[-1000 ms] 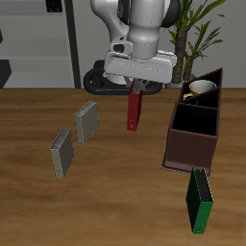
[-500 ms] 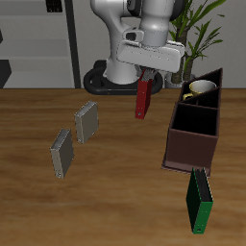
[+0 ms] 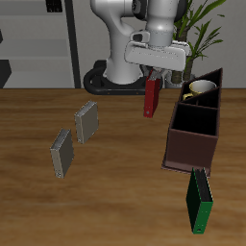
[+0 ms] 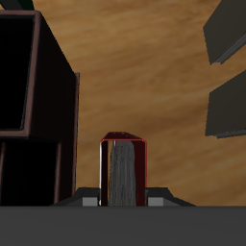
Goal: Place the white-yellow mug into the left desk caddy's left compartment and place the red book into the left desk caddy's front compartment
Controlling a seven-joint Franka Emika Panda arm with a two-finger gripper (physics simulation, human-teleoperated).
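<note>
Exterior view showed us the gripper [image 3: 154, 77] clamped on the red book [image 3: 152, 97], which hung upright in the air just short of the left desk caddy [image 3: 196, 130], clear of the table. The white-yellow mug [image 3: 200, 89] already sat in the caddy's end section farthest from the table's front edge, so we judged the mug step done and the book step in hand. Next, we judged, the book had to be carried over the caddy's rim and lowered into the front compartment, kept upright to slip between the walls. A green book [image 3: 199, 201] leaned just before the caddy's near end, and two grey books [image 3: 75, 137] lay well away from it; we judged neither blocked the path.
</note>
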